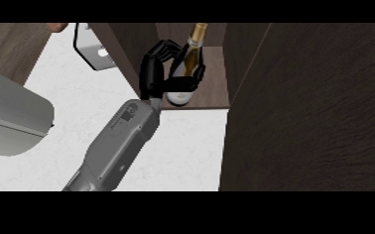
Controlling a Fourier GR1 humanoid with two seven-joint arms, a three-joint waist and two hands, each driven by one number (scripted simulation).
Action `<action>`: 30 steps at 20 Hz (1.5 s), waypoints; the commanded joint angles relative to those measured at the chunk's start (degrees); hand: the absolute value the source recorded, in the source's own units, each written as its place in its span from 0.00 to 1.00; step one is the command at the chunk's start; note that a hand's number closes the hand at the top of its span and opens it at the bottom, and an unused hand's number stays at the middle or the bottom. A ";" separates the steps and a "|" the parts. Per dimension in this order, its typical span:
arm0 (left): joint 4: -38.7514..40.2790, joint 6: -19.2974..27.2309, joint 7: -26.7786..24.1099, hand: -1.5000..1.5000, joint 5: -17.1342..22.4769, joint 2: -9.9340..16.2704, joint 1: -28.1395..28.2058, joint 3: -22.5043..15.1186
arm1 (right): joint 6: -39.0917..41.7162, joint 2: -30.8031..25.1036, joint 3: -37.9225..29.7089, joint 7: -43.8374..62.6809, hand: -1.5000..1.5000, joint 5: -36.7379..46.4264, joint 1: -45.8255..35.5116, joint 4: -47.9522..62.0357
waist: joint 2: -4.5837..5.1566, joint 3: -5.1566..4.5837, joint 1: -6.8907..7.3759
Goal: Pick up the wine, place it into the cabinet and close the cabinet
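Observation:
The wine bottle is dark glass with a gold foil neck and a pale lower end. It is inside the open cabinet, on its brown shelf, neck pointing toward the back. My left hand is shut on the bottle: its fingers curl round the bottle's left side and a black digit crosses the front of its middle. The grey forearm runs in from the lower left. The cabinet door stands open as a large dark wooden panel on the right. My right hand shows nowhere.
A grey rounded appliance sits at the left edge on the white counter. A white bracket-like object lies left of the cabinet's side wall. The open door hides everything on the right.

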 commanded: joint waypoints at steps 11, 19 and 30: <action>17.62 0.26 -11.04 1.00 -0.19 -0.72 -9.52 5.46 | -0.64 -0.32 -0.37 3.62 0.00 -5.15 -0.96 -3.99 | 0.17 -0.02 -0.36; 29.72 0.74 -15.29 1.00 0.60 -0.73 -18.79 10.63 | 2.30 -0.81 -1.21 1.19 0.00 -7.42 1.27 -4.18 | 0.67 0.00 -1.95; 33.61 -5.37 -14.24 1.00 6.60 -0.73 -20.32 17.52 | 2.28 0.38 -1.47 0.21 0.00 -7.26 3.12 -3.83 | 0.51 0.02 -1.92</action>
